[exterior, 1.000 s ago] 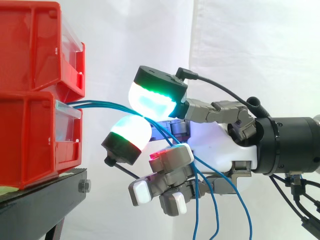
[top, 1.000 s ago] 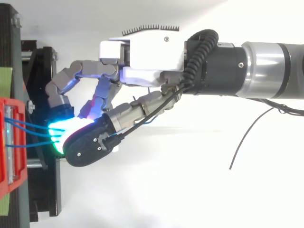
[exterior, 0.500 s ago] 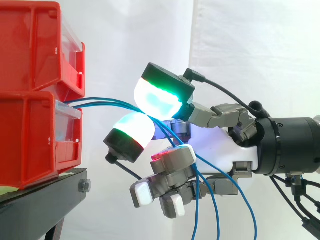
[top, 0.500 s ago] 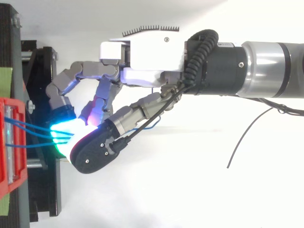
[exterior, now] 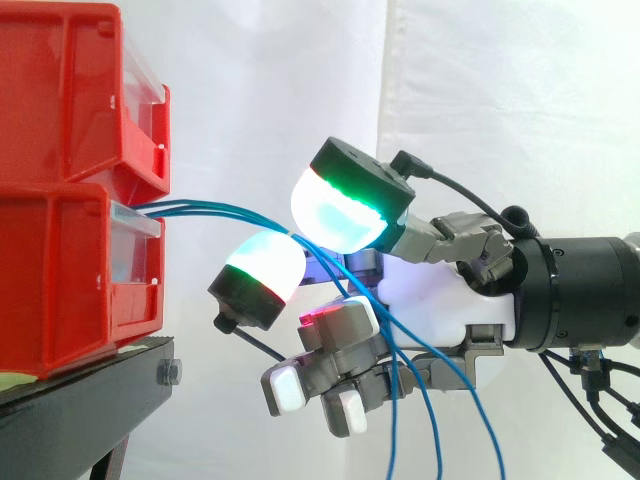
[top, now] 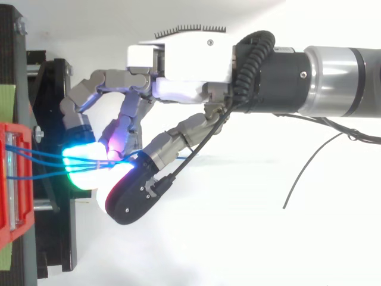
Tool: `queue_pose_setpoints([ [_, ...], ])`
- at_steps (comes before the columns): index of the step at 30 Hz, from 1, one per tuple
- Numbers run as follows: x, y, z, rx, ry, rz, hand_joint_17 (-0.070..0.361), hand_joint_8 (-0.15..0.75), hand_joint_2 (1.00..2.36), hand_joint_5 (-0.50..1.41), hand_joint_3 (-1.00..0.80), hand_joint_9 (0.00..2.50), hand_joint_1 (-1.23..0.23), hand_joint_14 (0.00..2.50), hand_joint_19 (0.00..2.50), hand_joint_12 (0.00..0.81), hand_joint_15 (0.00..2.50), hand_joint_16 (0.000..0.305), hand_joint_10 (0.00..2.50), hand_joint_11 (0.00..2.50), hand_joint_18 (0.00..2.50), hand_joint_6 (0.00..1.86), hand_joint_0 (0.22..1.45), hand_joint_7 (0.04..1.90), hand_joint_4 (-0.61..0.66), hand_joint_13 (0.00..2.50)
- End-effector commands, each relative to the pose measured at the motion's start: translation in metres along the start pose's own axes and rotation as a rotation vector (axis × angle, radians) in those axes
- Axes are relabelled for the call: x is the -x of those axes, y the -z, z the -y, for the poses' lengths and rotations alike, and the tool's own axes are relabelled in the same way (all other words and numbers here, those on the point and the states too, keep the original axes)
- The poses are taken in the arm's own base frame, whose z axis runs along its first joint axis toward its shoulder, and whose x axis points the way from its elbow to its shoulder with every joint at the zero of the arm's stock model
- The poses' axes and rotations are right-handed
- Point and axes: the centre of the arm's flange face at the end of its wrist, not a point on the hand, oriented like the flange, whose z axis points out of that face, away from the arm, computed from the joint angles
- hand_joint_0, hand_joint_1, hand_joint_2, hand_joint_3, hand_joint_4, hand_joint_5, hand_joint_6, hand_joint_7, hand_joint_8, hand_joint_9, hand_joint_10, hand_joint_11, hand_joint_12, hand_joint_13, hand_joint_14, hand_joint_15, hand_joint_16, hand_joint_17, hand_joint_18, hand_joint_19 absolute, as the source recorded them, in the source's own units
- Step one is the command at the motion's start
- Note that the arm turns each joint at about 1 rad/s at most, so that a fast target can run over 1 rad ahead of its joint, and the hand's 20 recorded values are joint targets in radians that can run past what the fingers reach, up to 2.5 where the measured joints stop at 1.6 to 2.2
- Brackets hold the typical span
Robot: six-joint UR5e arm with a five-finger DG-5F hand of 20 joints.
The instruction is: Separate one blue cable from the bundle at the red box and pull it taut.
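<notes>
Several thin blue cables [exterior: 215, 212] leave the front of the lower red bin [exterior: 60, 280] and arc right into my hand [exterior: 440, 300]. They pass between two glowing pads, a lower cyan one [exterior: 262, 265] and an upper green-rimmed one [exterior: 345, 205], then hang down behind the curled lower fingers. A small gap shows between those two pads, and neither clamps a cable. From above, the cables [top: 41, 158] cross the cyan pad [top: 80, 165] beside the white thumb pad [top: 119, 179]. My hand [top: 184, 65] sits just right of the bin [top: 12, 179].
A second red bin [exterior: 70, 90] is stacked on the lower one, both on the black stand [exterior: 90, 390]. The white curtain hangs behind. A loose black wire [top: 309, 170] trails under the arm on the right.
The upper green-rimmed pad has swung to the right, away from the cyan pad, widening the gap around the cables. The rest of the hand has hardly moved.
</notes>
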Motion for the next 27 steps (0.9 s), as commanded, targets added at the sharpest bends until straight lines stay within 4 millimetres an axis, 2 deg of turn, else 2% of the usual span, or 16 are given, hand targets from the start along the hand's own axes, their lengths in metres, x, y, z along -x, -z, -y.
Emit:
queue_pose_setpoints([
  [1,0.0011,-0.0001,-0.0005,0.002,0.0,0.002,0.114,0.352,1.0,-0.14,-0.5,1.18,-0.68,0.02,0.8,0.361,0.6,0.051,0.02,1.07,0.9,0.75,0.47,1.08,0.09,0.83],
  [7,-0.0001,-0.0002,-0.0003,0.0,0.0,0.001,0.105,0.334,1.0,-0.13,-0.5,1.17,-0.58,0.02,0.82,0.337,0.6,0.047,0.02,1.05,0.87,0.73,0.52,1.11,0.07,0.8],
  [10,0.0008,0.0,-0.0003,0.0,0.002,-0.001,0.097,0.319,1.0,-0.13,-0.5,1.16,-0.56,0.02,0.84,0.314,0.62,0.043,0.02,1.04,0.85,0.71,0.59,1.15,0.07,0.79],
  [14,-0.0006,-0.0002,-0.0004,0.0,0.0,-0.004,0.096,0.315,1.0,-0.14,-0.5,1.13,-0.63,0.02,0.84,0.298,0.61,0.043,0.03,1.05,0.85,0.71,0.66,1.14,0.07,0.75],
  [17,-0.0006,0.0002,0.0004,-0.001,0.0,-0.004,0.096,0.317,1.01,-0.15,-0.4,1.1,-0.67,0.02,0.84,0.302,0.62,0.043,0.02,1.07,0.84,0.74,0.66,1.15,0.06,0.74],
  [21,-0.0006,0.0,-0.0002,-0.001,0.0,-0.004,0.097,0.324,1.02,-0.2,-0.32,1.07,-0.8,0.02,0.83,0.307,0.62,0.043,0.02,1.1,0.85,0.84,0.7,1.07,0.08,0.73],
  [25,-0.0002,-0.0005,-0.0011,0.002,0.0,-0.001,0.098,0.319,1.01,-0.21,-0.4,1.05,-0.86,0.02,0.83,0.324,0.61,0.043,0.02,1.13,0.84,0.85,0.78,1.1,0.04,0.75],
  [27,-0.0013,-0.0012,-0.0024,0.003,0.0,-0.001,0.098,0.317,1.0,-0.22,-0.5,1.05,-0.84,0.02,0.81,0.334,0.61,0.044,0.02,1.14,0.84,0.87,0.81,1.02,0.09,0.79],
])
